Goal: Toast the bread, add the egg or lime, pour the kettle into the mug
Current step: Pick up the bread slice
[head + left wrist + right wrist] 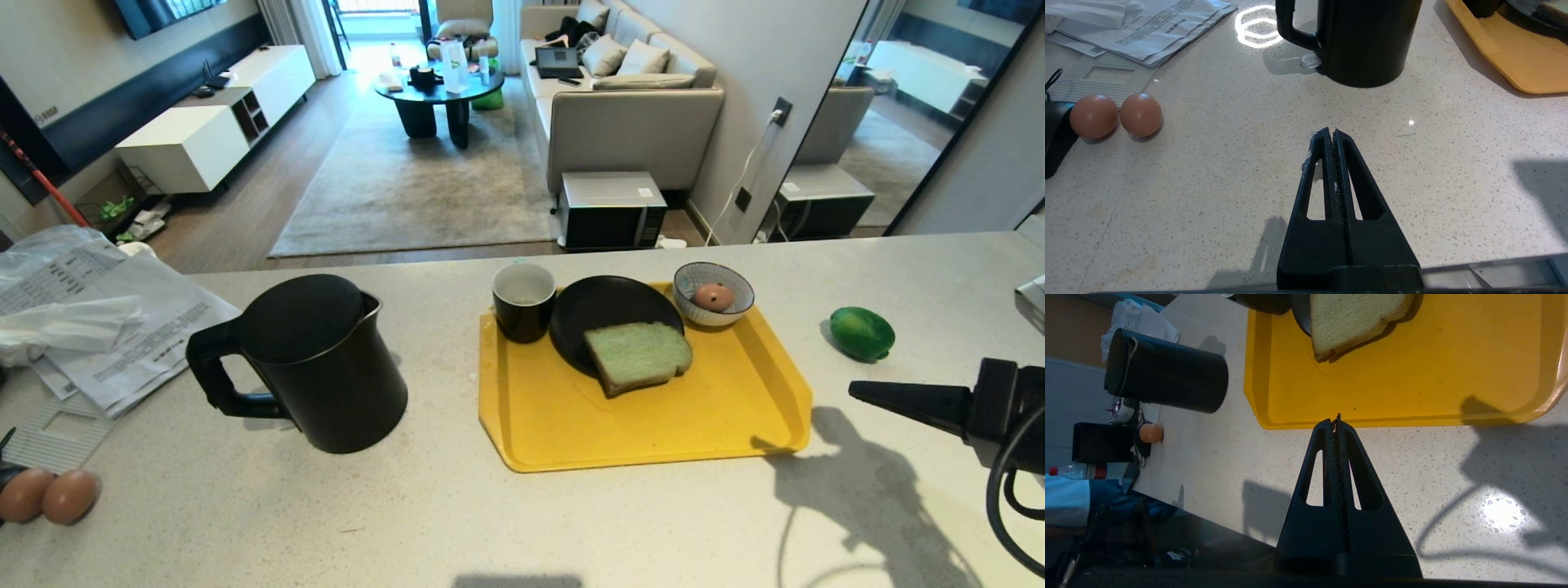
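Nearest the robot, the left gripper (1333, 134) sits low over the pale speckled stone counter (408, 506), its black fingers pressed together with nothing between them. Off to its left side lie two brown eggs (49, 495), touching each other, near the counter's front corner.

The right gripper (857, 390) comes in from the right edge, pointing level across the counter toward the tray, its fingers likewise closed and empty; in the right wrist view its tip lines up with the tray's near rim. It casts a dark shadow on the stone beside the tray's near right corner.

A little further on stands the tall matte black kettle (318, 363), upright on the counter left of the tray, lid on, loop handle turned to the left. Beside it is the flat yellow plastic tray (653, 425). On the tray, the pale green-tinted slice of bread (637, 355) lies flat, half on a round black plate (600, 314) and half over its near rim. The squat black mug (523, 300), white inside, stands upright at the tray's far left corner, touching the plate. A small blue-striped white bowl (713, 282) at the far right corner holds one brown egg (713, 297).

The glossy dark green lime (861, 332) rests on the counter right of the tray, apart from it.

A heap of printed papers (106, 318) lies at the far left.
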You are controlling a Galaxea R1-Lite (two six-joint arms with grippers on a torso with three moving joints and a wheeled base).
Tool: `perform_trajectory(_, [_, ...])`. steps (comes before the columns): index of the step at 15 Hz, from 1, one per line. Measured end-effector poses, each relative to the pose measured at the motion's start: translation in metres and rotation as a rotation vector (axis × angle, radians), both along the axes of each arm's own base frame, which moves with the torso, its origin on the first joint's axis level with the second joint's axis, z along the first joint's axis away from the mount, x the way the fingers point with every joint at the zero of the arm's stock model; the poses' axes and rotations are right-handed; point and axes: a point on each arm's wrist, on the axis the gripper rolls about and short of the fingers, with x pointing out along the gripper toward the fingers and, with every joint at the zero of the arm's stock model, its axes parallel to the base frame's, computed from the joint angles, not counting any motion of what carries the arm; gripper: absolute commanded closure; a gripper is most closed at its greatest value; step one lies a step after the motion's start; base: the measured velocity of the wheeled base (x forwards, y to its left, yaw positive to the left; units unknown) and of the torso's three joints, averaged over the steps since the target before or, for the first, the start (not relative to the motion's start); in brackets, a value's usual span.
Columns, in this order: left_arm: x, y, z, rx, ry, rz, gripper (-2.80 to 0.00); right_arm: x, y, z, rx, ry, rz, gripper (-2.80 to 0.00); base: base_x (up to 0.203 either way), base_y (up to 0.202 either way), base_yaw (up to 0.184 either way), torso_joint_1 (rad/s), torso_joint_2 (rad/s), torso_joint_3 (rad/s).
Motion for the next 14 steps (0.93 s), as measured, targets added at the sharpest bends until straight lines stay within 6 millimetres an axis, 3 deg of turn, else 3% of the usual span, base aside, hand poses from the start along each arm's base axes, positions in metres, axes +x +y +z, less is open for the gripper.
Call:
perform_trajectory(2, [0.0,0.0,0.0,0.0,0.006,0.0,0.0,0.011,-0.001,-0.006,-0.005,0.035,-0.011,0.0,0.0,0.0,0.0,0.0,0.0,0.0])
perform_trajectory(3, [0.001,0.0,0.0,0.001,0.009,0.0,0.0,0.016,-0.002,-0.009,-0.009,0.053,-0.025,-2.8,0.0,0.0,0.0,0.0,0.0,0.0])
perform_trajectory(9, [0.001,0.0,0.0,0.0,0.021,0.003,0.0,0.048,-0.003,-0.03,0.003,0.084,-0.045,-2.8,0.0,0.0,0.0,0.0,0.0,0.0])
perform_trajectory(14, [0.002,0.0,0.0,0.0,0.022,0.001,0.0,0.074,0.016,-0.041,0.073,0.18,-0.006,-2.8,0.0,0.0,0.0,0.0,0.0,0.0])
